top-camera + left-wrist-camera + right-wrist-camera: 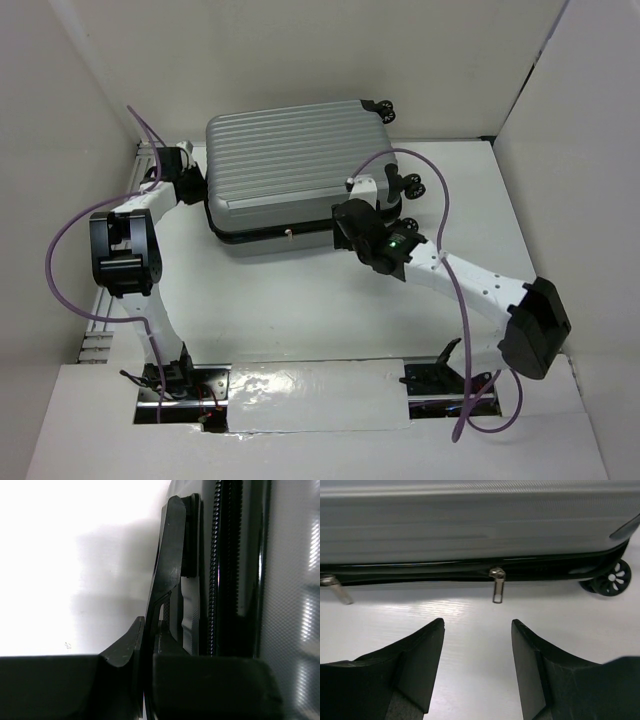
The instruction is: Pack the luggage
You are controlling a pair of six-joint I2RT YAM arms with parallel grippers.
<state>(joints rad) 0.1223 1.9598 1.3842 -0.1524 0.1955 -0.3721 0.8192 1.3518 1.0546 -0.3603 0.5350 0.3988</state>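
Luggage (290, 165), silver-grey, ribbed shell, lying flat

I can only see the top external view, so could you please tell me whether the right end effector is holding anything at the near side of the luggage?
Observer: No. The right end effector is open, and only the table shows between its fingers.
Operator: Thank you. What lies ahead of it?
Observer: A metal zipper pull hangs from the black seam of the luggage, in line with the gap between the fingers.
Operator: And the left end effector?
Observer: The left end effector is shut on a thin black part at the luggage's side, beside the zipper teeth.
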